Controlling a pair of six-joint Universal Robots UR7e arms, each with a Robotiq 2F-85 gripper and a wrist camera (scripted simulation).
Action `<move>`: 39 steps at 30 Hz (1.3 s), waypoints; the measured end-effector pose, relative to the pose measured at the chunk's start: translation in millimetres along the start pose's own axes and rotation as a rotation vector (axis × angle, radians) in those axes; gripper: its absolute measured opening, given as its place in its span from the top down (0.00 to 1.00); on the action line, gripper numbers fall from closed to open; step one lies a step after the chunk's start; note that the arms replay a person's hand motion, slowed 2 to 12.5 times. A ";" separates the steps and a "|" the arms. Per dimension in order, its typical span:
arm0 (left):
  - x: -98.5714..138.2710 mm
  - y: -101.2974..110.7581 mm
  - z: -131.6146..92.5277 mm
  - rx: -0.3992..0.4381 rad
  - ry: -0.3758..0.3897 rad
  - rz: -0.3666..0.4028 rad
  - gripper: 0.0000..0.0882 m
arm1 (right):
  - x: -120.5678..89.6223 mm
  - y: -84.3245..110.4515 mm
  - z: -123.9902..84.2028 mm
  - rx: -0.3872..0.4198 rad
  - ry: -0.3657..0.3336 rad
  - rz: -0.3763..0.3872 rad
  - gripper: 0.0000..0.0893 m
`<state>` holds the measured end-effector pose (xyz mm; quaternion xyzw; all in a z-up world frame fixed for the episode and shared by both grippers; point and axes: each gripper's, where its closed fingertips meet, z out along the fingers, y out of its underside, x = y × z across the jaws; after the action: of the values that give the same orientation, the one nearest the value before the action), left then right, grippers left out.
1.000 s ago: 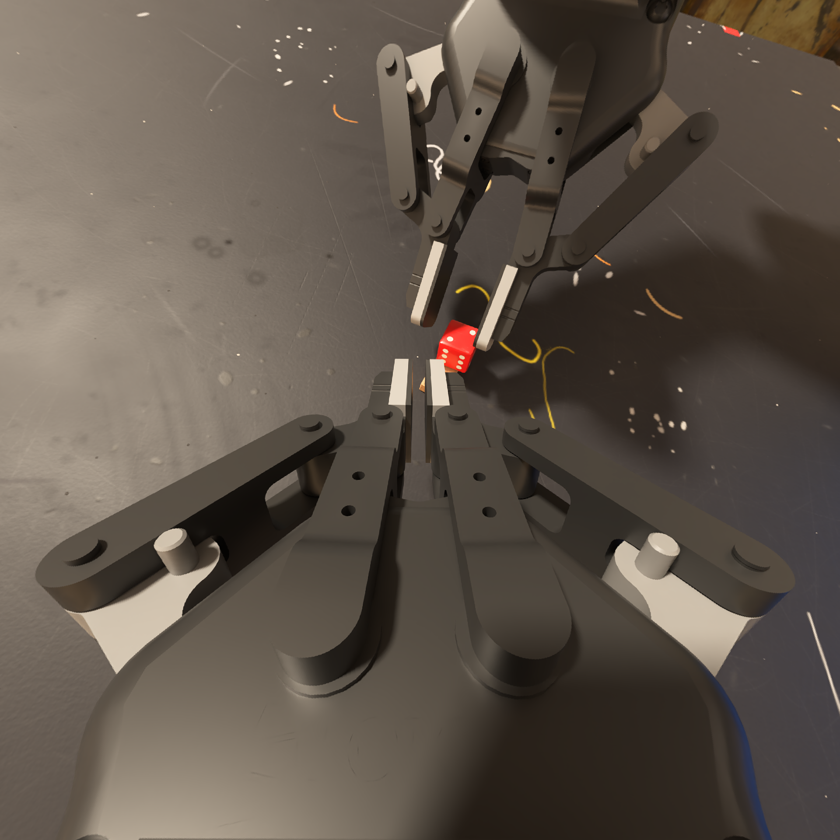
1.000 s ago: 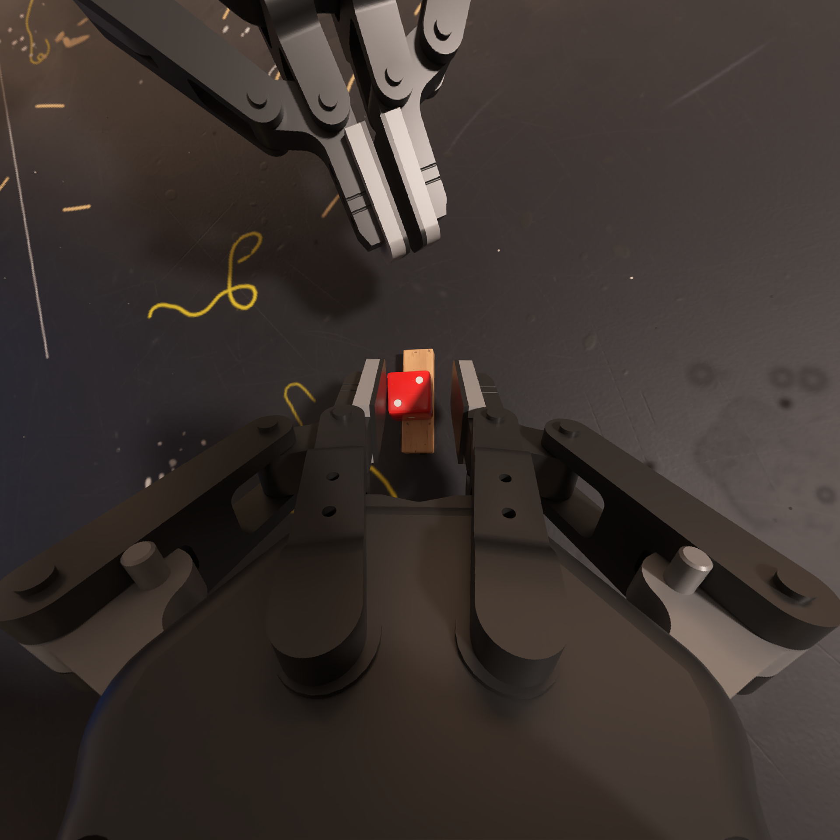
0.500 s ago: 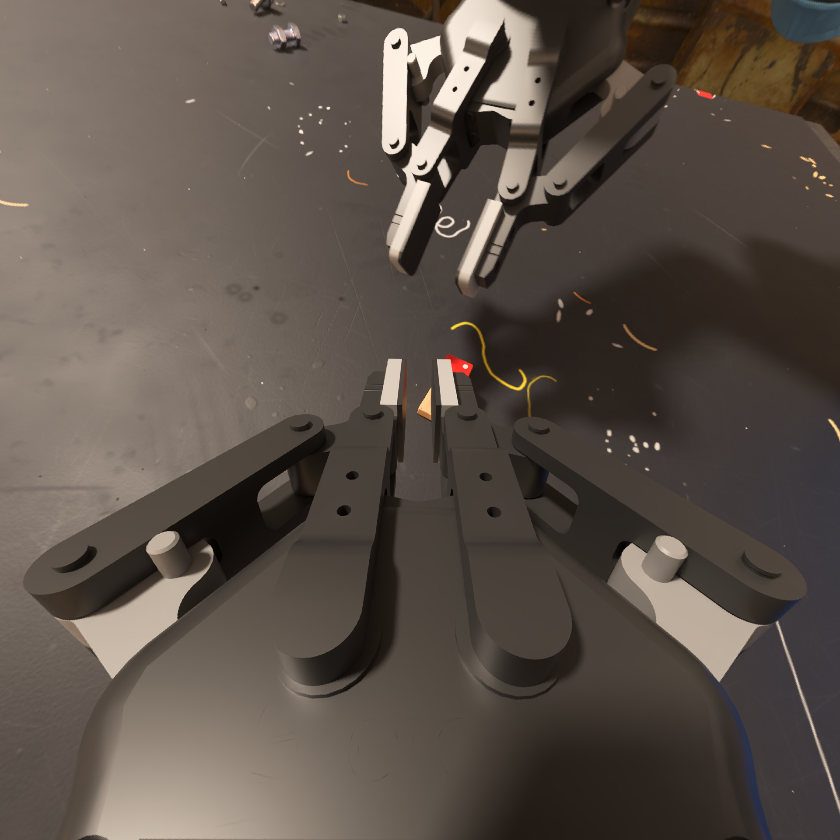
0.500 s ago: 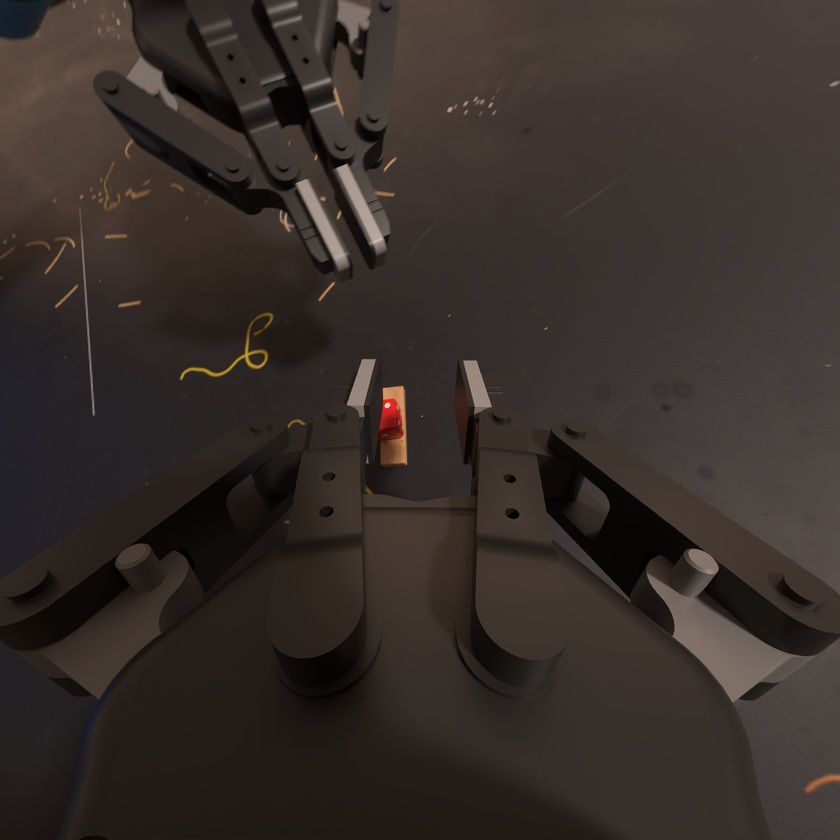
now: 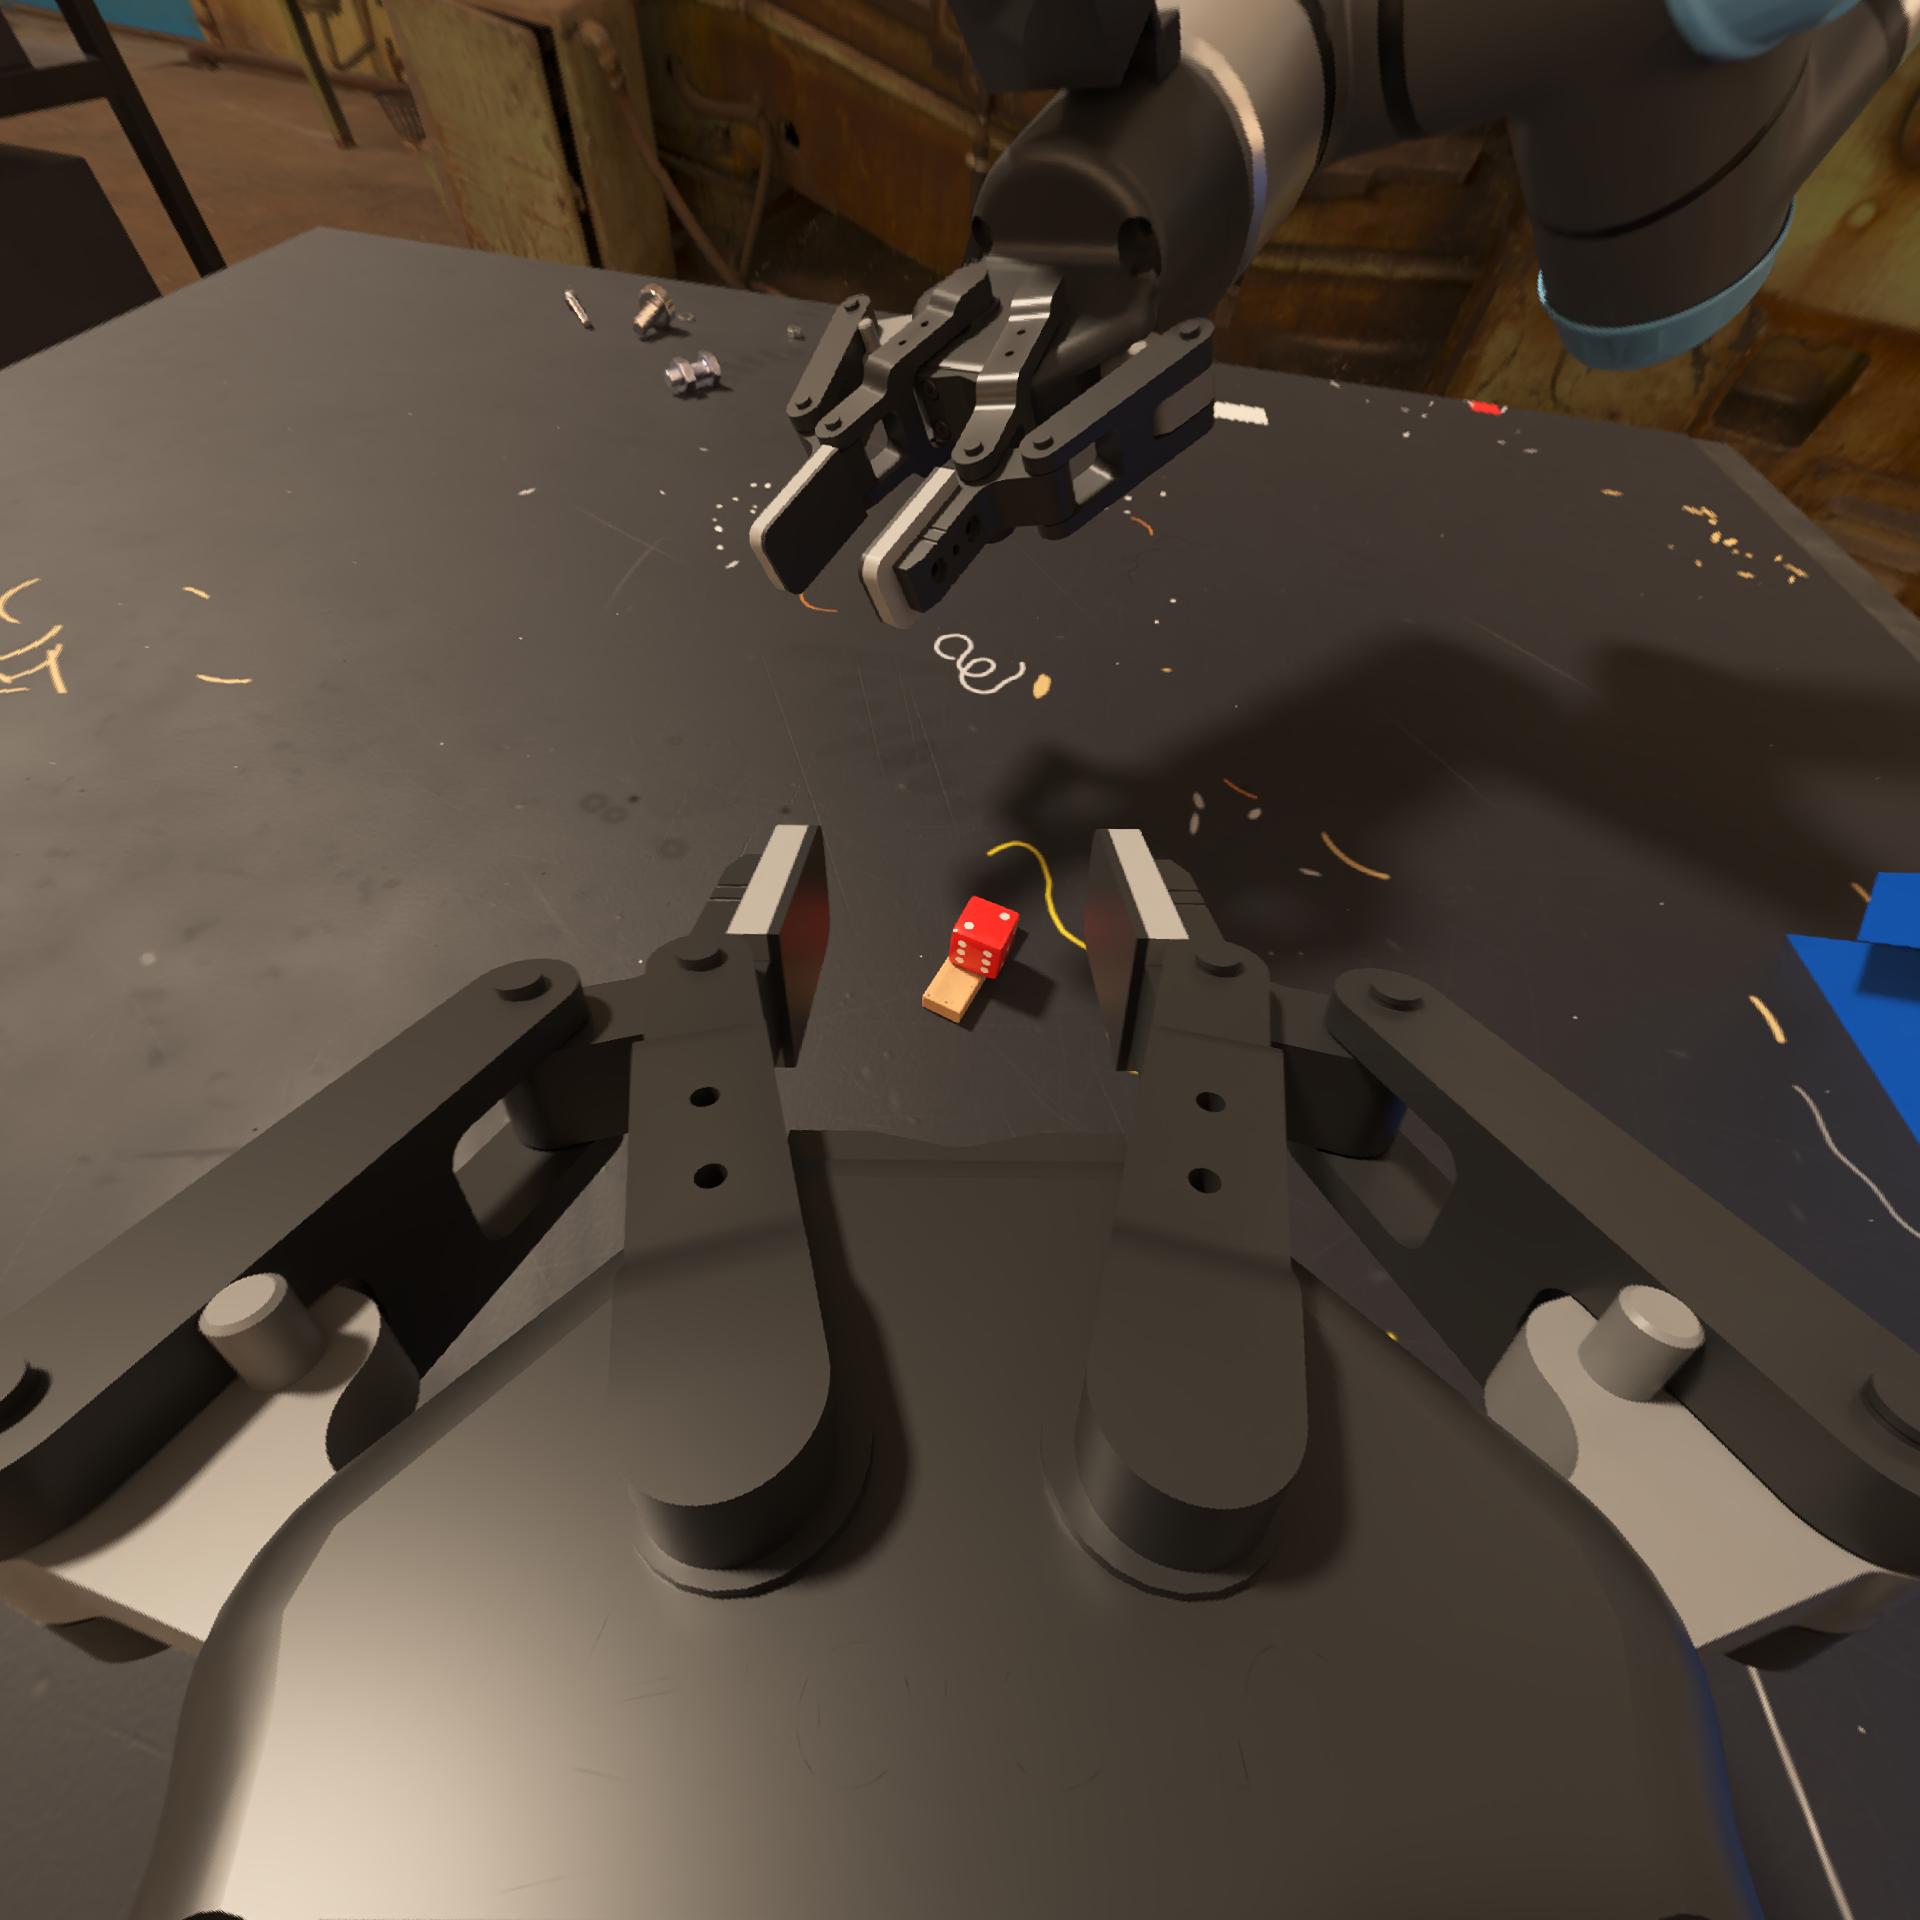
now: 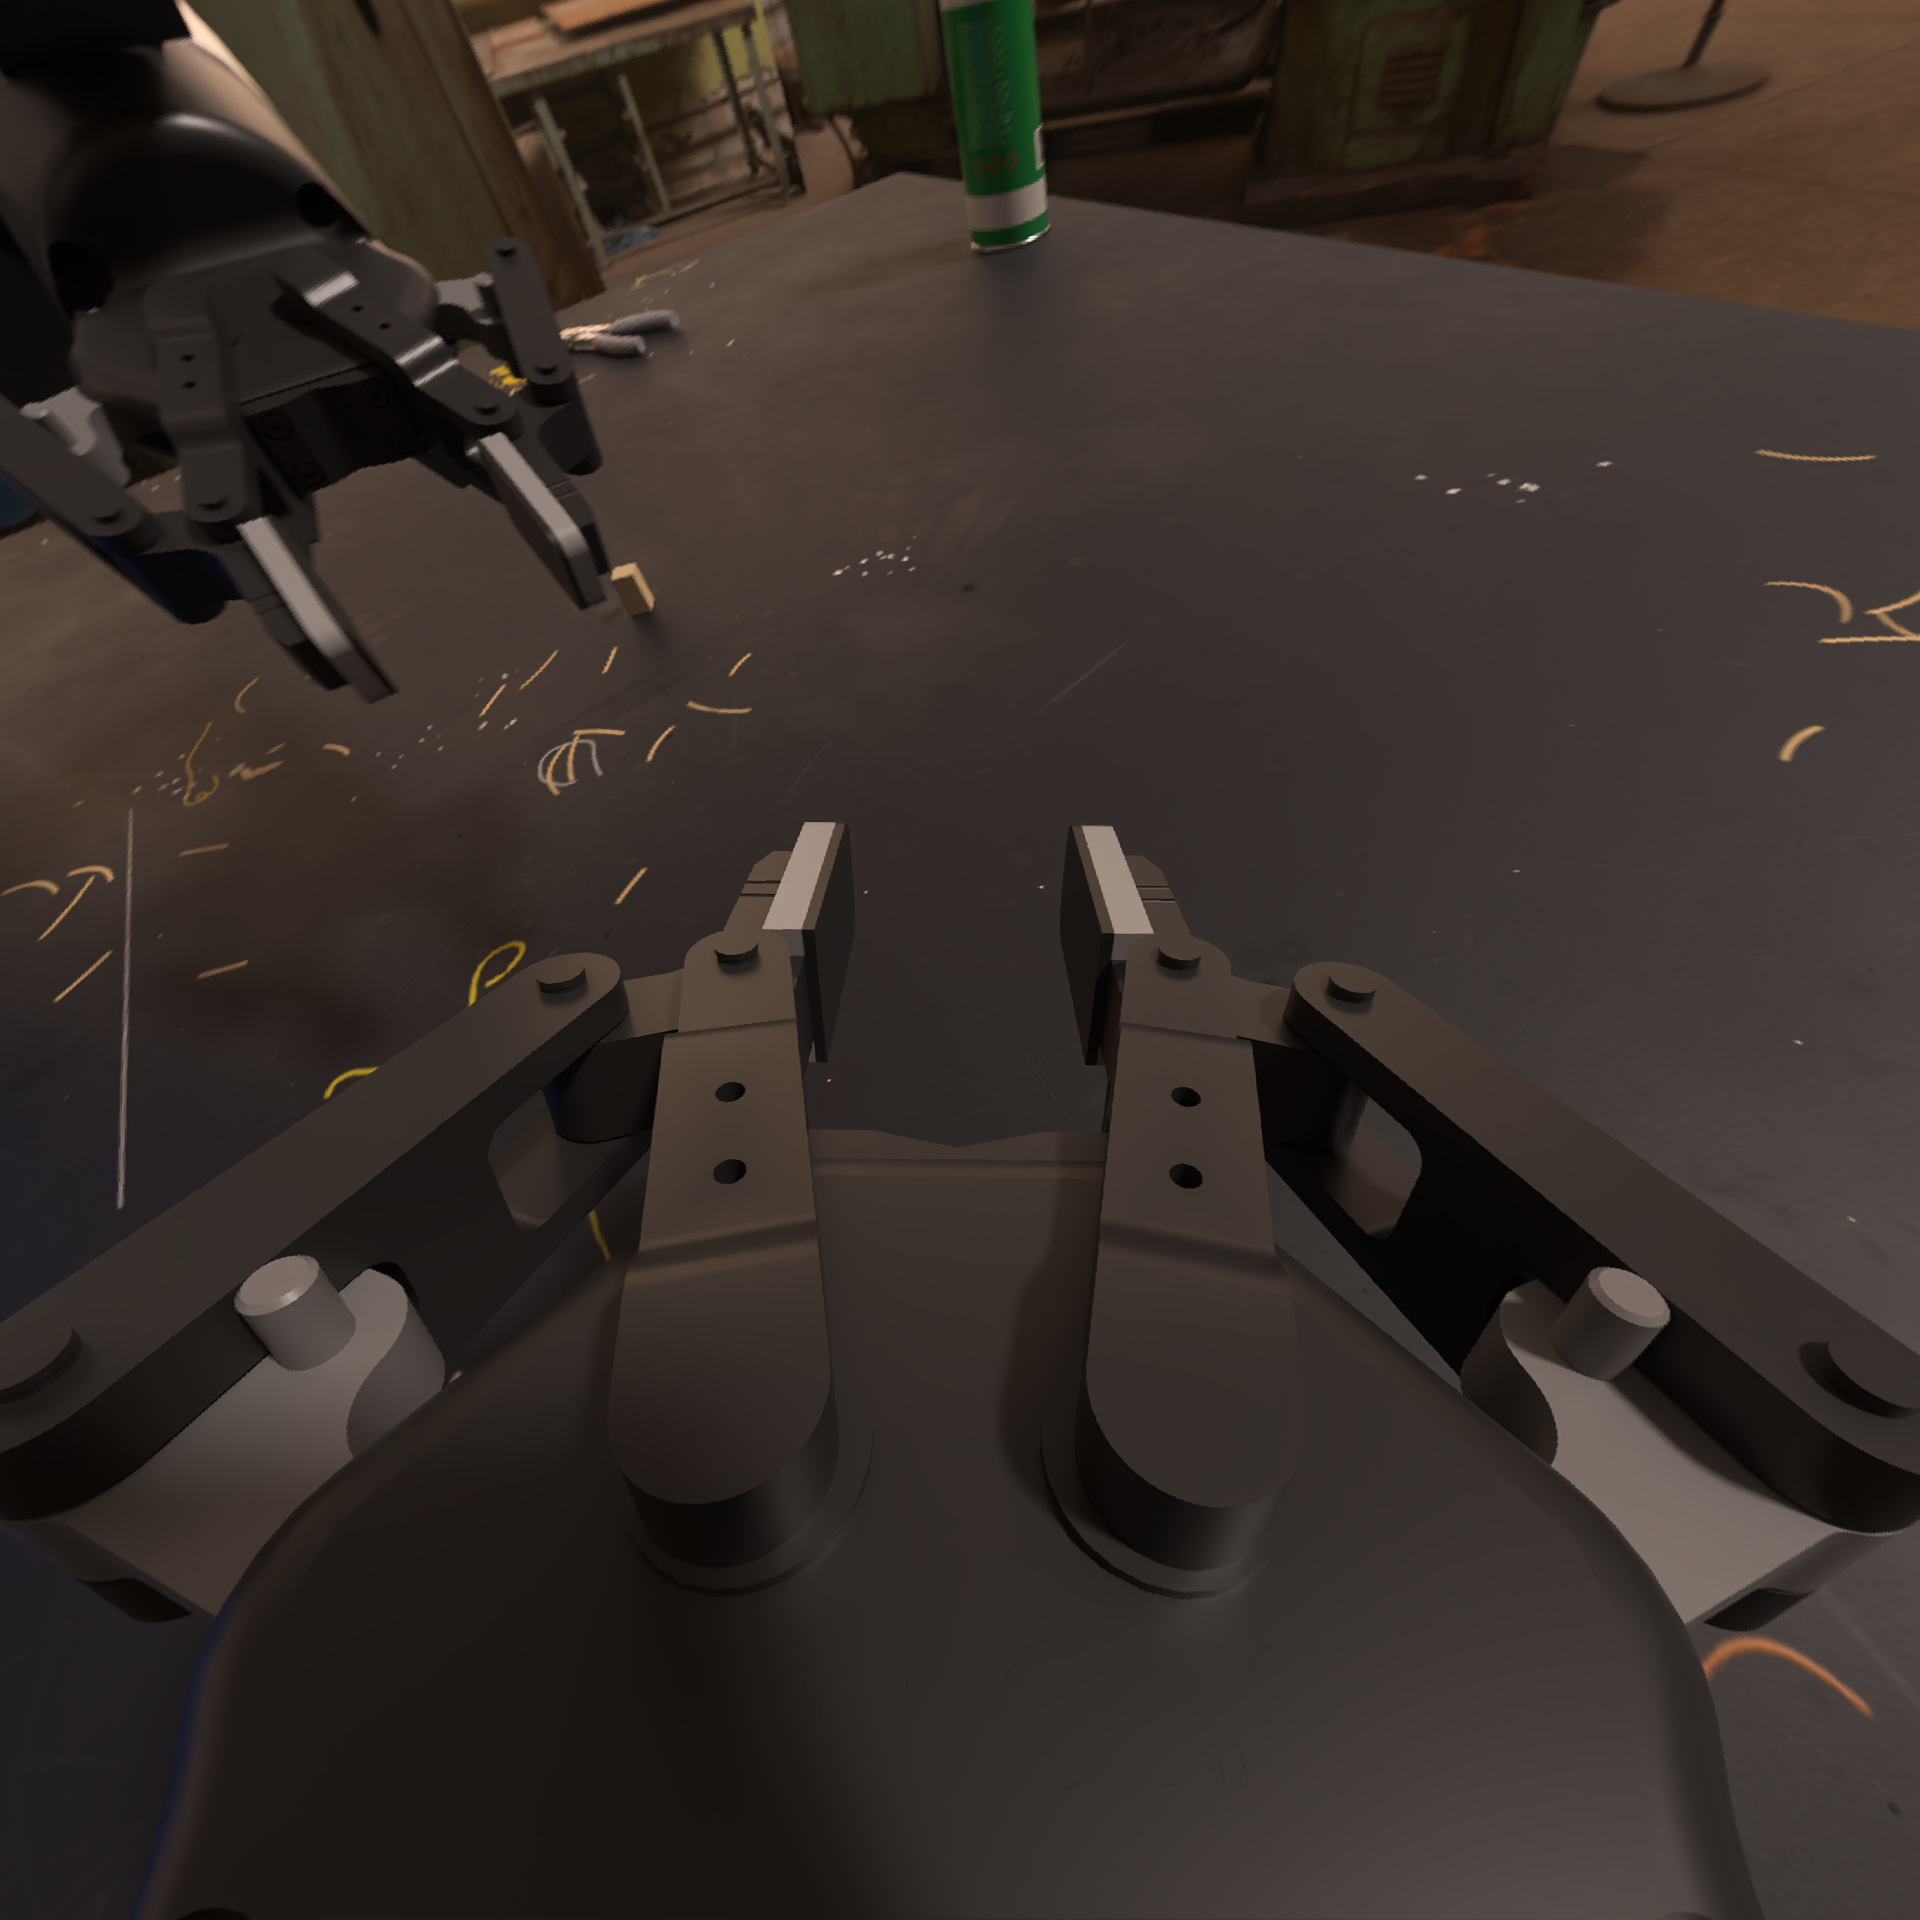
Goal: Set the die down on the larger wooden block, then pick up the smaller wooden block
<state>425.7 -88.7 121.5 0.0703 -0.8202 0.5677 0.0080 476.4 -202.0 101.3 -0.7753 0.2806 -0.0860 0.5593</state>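
The red die (image 5: 983, 933) rests on the far end of a flat tan wooden block (image 5: 950, 1000) lying on the dark table (image 5: 416, 831). My left gripper (image 5: 961, 894) is open and empty, high above them, with die and block showing between its fingers. My right gripper (image 6: 961, 883) is open and empty above bare table; it also shows in the left wrist view (image 5: 836, 577), raised beyond the die. A smaller tan wooden block (image 6: 632, 589) lies on the table just behind the left gripper's far finger (image 6: 551, 520). Die and larger block are hidden in the right wrist view.
A green can (image 6: 997, 125) stands at the table's far edge. Loose bolts (image 5: 691, 369) lie at the far left. A blue sheet (image 5: 1870, 966) lies at the right edge. A grey tool (image 6: 623, 327) lies beyond the left gripper. A yellow thread (image 5: 1039, 883) lies beside the die.
Both grippers have risen and drawn back from the table. The left gripper has gone from nearly shut to wide open. The right gripper has left the die, which stays on the block.
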 end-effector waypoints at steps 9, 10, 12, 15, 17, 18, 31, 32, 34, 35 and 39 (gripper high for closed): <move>4.7 12.4 -29.5 0.022 -0.091 0.003 0.37 | 16.1 -1.5 -12.6 0.069 0.086 0.044 0.49; 2.7 15.7 -32.9 0.015 -0.113 0.003 0.37 | 16.7 -2.3 -13.7 0.079 0.090 0.050 0.48; -1.8 22.3 -39.7 0.001 -0.154 -0.002 0.36 | 17.0 -3.7 -15.4 0.096 0.093 0.065 0.47; -6.2 31.2 -48.5 -0.018 -0.194 -0.017 0.34 | 16.5 -5.0 -17.0 0.117 0.094 0.091 0.42; -7.3 35.3 -52.8 -0.027 -0.206 -0.028 0.33 | 16.1 -6.7 -17.7 0.131 0.096 0.104 0.39; -7.6 37.0 -54.7 -0.030 -0.210 -0.032 0.33 | 15.8 -7.9 -18.0 0.138 0.097 0.108 0.37; -14.2 56.1 -81.3 -0.088 -0.283 -0.071 0.28 | 11.5 -14.8 -16.3 0.139 0.192 0.051 0.22; -13.8 58.9 -83.4 -0.100 -0.288 -0.073 0.28 | 10.5 -15.1 -16.0 0.135 0.198 0.040 0.22; -13.6 65.0 -88.3 -0.128 -0.303 -0.078 0.27 | 7.2 -15.6 -15.0 0.127 0.205 0.018 0.22; -13.3 68.1 -90.8 -0.142 -0.311 -0.081 0.27 | 5.3 -15.8 -14.5 0.123 0.207 0.007 0.22; -12.3 80.2 -99.9 -0.198 -0.344 -0.097 0.27 | -4.1 -17.6 -12.6 0.114 0.210 -0.040 0.23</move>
<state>421.2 33.5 81.2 0.2048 -0.8568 0.4630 -0.0980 473.3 -206.4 122.6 -0.7345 0.3169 -0.1935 0.5680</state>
